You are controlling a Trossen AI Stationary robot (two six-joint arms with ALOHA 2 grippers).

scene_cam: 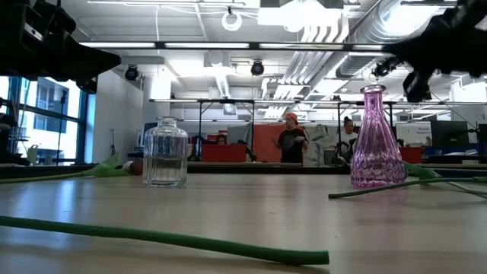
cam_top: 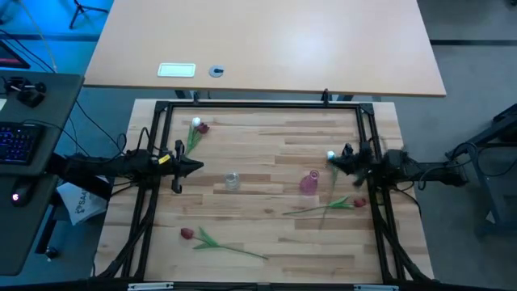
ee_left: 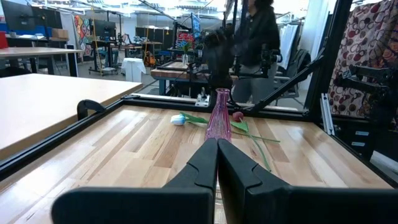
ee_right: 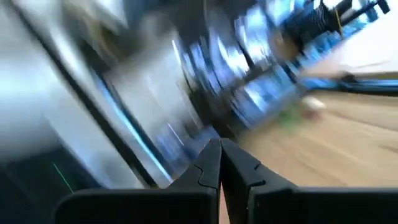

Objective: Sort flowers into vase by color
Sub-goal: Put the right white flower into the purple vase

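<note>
A clear glass vase and a pink glass vase stand upright mid-table. A white tulip and a red tulip lie flat by the pink vase. A white and a red tulip lie at the far left. Another red tulip lies near the front, and its stem also shows in the low view. My left gripper is shut and empty, left of the clear vase. My right gripper is shut and empty, held above the white tulip's head.
A black frame runs around the wooden work surface. A second, lighter table with a small card stands behind it. A desk with a keyboard is at the left. People stand in the room behind.
</note>
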